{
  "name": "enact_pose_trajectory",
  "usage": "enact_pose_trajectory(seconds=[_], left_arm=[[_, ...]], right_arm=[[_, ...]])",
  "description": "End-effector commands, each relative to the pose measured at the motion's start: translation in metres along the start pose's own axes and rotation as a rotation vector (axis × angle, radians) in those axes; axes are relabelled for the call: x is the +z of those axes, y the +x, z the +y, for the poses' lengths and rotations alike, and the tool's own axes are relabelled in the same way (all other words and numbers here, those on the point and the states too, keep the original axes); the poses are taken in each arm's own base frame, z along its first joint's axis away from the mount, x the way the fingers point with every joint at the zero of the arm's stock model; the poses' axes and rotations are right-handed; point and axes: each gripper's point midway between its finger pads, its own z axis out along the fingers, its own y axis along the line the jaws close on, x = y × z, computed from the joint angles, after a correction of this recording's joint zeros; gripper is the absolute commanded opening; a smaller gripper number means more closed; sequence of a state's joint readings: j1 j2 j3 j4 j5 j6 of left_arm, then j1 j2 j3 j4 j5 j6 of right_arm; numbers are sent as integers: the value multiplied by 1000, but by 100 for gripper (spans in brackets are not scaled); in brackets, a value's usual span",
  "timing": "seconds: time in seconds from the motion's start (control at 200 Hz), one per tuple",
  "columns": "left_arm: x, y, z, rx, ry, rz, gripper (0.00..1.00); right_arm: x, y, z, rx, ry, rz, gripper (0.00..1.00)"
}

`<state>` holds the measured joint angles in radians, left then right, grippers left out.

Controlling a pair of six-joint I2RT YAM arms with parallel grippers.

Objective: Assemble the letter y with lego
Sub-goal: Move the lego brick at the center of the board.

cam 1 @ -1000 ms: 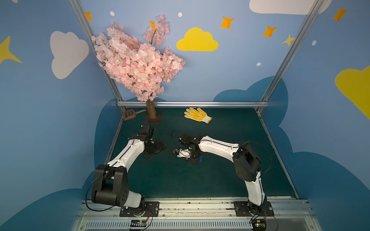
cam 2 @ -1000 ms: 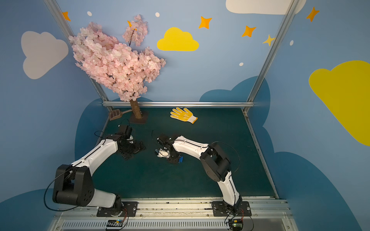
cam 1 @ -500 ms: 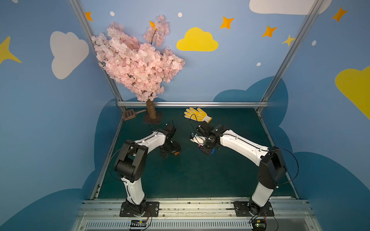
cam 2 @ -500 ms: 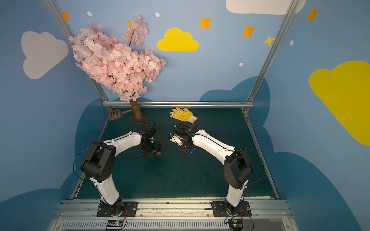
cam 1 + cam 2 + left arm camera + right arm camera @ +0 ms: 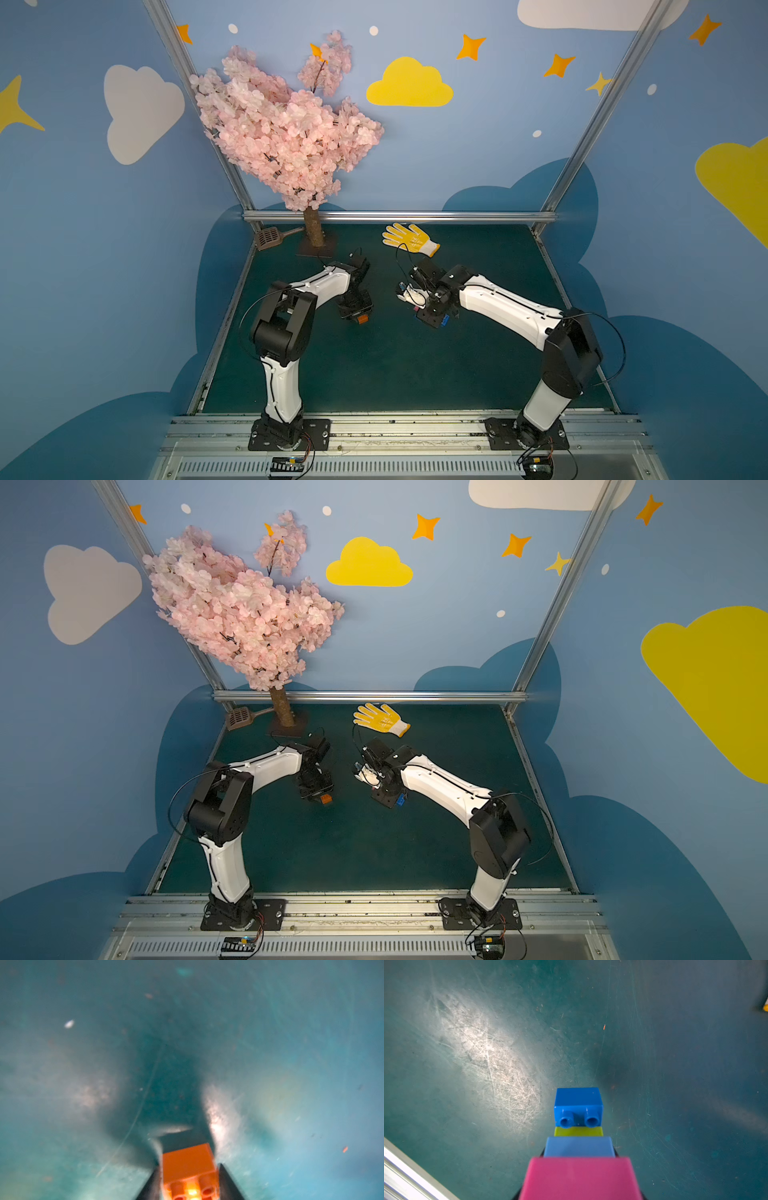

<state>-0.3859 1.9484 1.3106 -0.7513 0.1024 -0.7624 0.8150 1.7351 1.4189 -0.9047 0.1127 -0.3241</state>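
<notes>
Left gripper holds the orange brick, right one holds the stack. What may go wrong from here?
1. The stack sticks out beyond the right gripper; pressing on its dark blue end brick may lever the joints apart.
2. The left gripper pinches only the small orange brick, which may twist or slip when pressed on.

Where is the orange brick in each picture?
Top view: orange brick left of middle, at the left tool's tip.
Top view: orange brick also left of middle.
Left wrist: orange brick close up, clamped between the tool's dark fingers.
Right wrist: not in it; only the brick stack shows.
Shared landmark: the green table, under everything in all four.
</notes>
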Motion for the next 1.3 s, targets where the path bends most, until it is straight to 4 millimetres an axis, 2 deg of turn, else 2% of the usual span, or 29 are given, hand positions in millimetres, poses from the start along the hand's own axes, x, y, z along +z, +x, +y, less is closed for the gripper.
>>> enact_pose_trajectory(seconds=[0.0,0.085,0.31,0.441,0.576,0.686,0.866,0.896,0.971,1.041,1.096,1.176,1.297], left_arm=[[12,12,2,19,-34,38,31],[10,21,-11,73,-18,40,25],[8,71,-42,233,-4,63,26],[12,97,-49,313,-7,76,27],[22,108,-49,371,-44,82,28],[27,112,-47,368,-51,98,30],[25,111,-50,372,-44,89,34],[24,111,-50,375,-43,89,37],[19,110,-50,374,-47,74,52],[10,107,-48,368,-53,48,68],[0,104,-46,360,-57,29,74],[-18,95,-39,322,-61,-8,78],[-44,78,-17,204,7,-47,78]], right_arm=[[-6,-3,-1,6,16,-21,0],[-5,-1,-5,40,38,-14,0],[-11,16,-21,107,57,-2,0],[-14,25,-30,154,49,-4,0],[-18,24,-33,183,27,-24,0],[-20,21,-31,178,9,-30,0],[-17,18,-23,152,-15,-20,0],[-16,18,-22,146,-15,-18,0],[-13,16,-18,135,-18,-11,0],[-10,16,-15,123,-26,-2,0],[-6,16,-13,110,-26,10,0],[0,16,-7,73,-31,39,0],[12,18,1,5,-28,86,0]])
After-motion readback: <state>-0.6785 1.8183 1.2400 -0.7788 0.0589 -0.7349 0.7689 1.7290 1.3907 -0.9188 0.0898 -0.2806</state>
